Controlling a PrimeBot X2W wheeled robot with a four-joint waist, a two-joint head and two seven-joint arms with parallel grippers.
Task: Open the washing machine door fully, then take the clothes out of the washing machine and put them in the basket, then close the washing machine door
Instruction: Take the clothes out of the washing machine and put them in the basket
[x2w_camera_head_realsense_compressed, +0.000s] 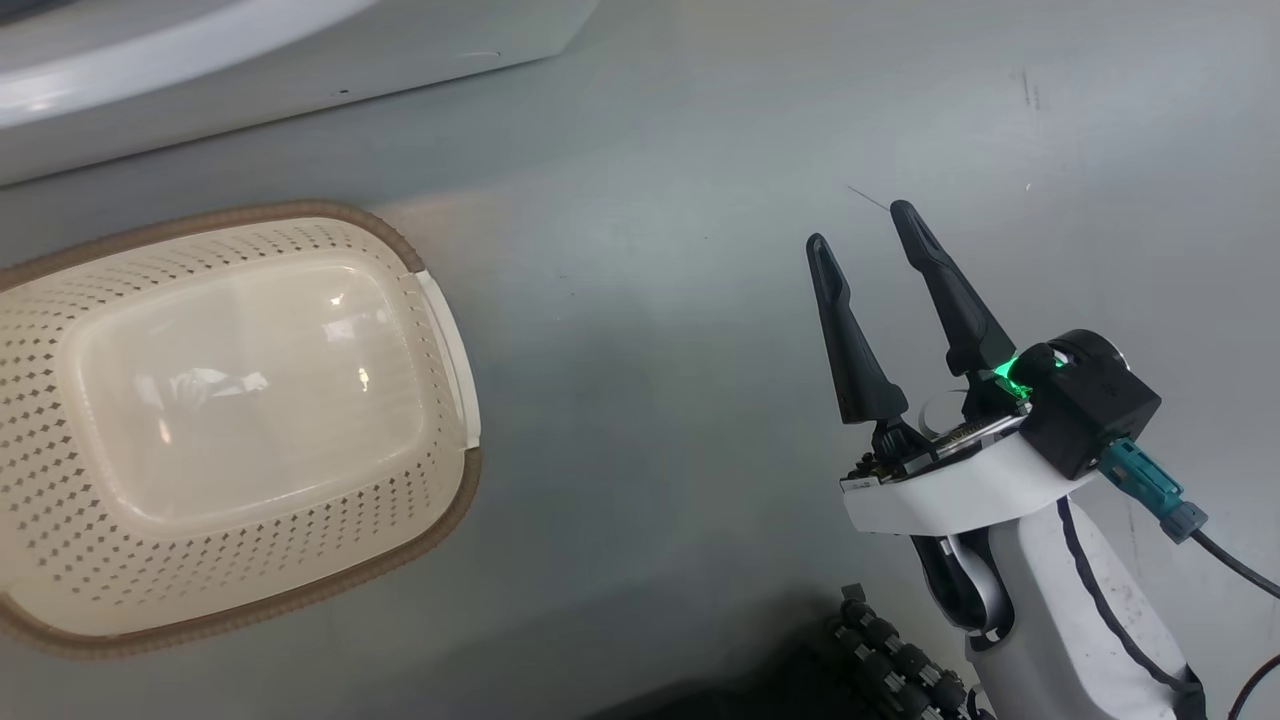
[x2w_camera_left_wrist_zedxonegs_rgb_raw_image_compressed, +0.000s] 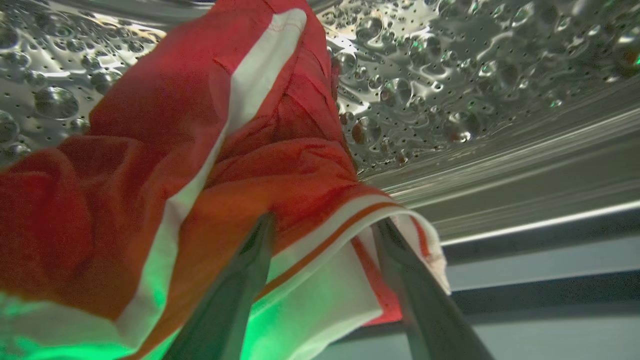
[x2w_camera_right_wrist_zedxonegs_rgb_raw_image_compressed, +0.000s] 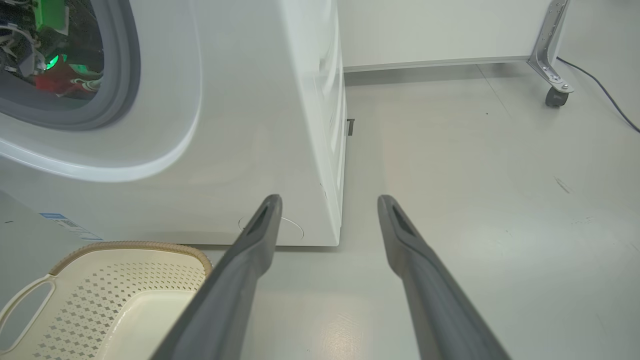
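Inside the washing machine's (x2w_camera_right_wrist_zedxonegs_rgb_raw_image_compressed: 225, 125) perforated steel drum (x2w_camera_left_wrist_zedxonegs_rgb_raw_image_compressed: 450, 75) lie the clothes (x2w_camera_left_wrist_zedxonegs_rgb_raw_image_compressed: 150, 150), red fabric with white stripes. My left gripper (x2w_camera_left_wrist_zedxonegs_rgb_raw_image_compressed: 325, 225) is open in the drum, its two fingers straddling a white-striped hem of the clothes. From the right wrist view the clothes (x2w_camera_right_wrist_zedxonegs_rgb_raw_image_compressed: 57, 82) show red through the grey gasket, beside a green glow. The cream basket (x2w_camera_head_realsense_compressed: 60, 400) stands on the floor before the washing machine (x2w_camera_head_realsense_compressed: 250, 80), nothing in it. My right gripper (x2w_camera_head_realsense_compressed: 860, 225) hangs open over bare floor, right of the basket (x2w_camera_right_wrist_zedxonegs_rgb_raw_image_compressed: 125, 280). The washing machine door is out of view.
Grey floor stretches to the right of the machine. A metal leg on a caster (x2w_camera_right_wrist_zedxonegs_rgb_raw_image_compressed: 552, 75) and a dark cable (x2w_camera_right_wrist_zedxonegs_rgb_raw_image_compressed: 600, 90) are at the far right by the wall. My right arm's cable (x2w_camera_head_realsense_compressed: 1230, 565) trails at the lower right.
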